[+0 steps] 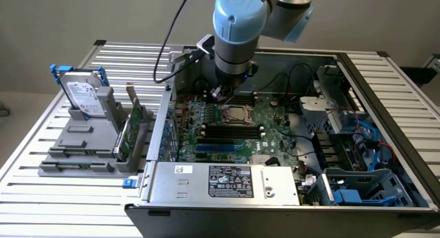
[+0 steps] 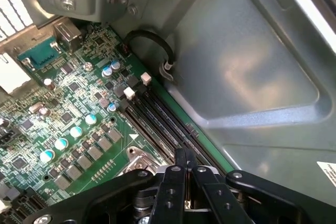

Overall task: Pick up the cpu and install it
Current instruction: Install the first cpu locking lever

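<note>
Jaws pressed together above the socket (image 1: 238,114), white-labelled hard drive (image 1: 86,99) upright in the grey rack (image 1: 82,145).

The cpu (image 1: 237,114) is showing as a small, flat, pale silvery-beige square with a thin darker rim. It seems to be lying level inside the metal-framed socket (image 1: 225,115) on the green motherboard (image 1: 275,137), though whether it is fully seated cannot be told. Black memory slots (image 1: 230,130) are running just beside it at 6 o'clock, and another bank is sitting at 12 o'clock.
</note>
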Robot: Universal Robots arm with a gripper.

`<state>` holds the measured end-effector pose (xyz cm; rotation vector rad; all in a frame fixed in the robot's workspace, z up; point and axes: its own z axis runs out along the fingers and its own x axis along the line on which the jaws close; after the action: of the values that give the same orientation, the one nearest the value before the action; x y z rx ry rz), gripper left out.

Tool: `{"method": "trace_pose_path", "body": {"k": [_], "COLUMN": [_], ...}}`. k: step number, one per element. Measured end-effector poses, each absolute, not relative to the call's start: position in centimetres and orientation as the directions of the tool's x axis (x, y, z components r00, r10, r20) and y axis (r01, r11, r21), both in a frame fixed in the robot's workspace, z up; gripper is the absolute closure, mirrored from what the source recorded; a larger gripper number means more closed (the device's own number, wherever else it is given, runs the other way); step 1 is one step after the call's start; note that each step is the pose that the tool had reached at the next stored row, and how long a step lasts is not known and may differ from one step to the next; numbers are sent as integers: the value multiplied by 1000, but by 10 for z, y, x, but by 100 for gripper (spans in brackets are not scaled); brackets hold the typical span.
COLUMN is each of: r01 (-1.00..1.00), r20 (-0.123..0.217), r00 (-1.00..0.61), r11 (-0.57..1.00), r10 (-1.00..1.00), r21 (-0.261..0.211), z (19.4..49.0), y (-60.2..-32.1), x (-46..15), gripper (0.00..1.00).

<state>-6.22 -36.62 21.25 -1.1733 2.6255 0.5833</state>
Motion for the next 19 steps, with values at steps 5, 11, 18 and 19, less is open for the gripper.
{"method": "trace_pose_path", "body": {"k": [5,11,18,19], "r01": [-746,-746,-746,-746], "r20": [-335,-336,-337,-337], "r00": [-666,-666,-666,-666], "r11": [606,606,605,606], "r10": [-667,-666,-665,-665], "r21": [277,278,278,278], "z": [213,213,213,213], "y": [-367,-373,-375,-375], "x": [-63,-59,-54,-53], "gripper": [89,89,89,89]}}
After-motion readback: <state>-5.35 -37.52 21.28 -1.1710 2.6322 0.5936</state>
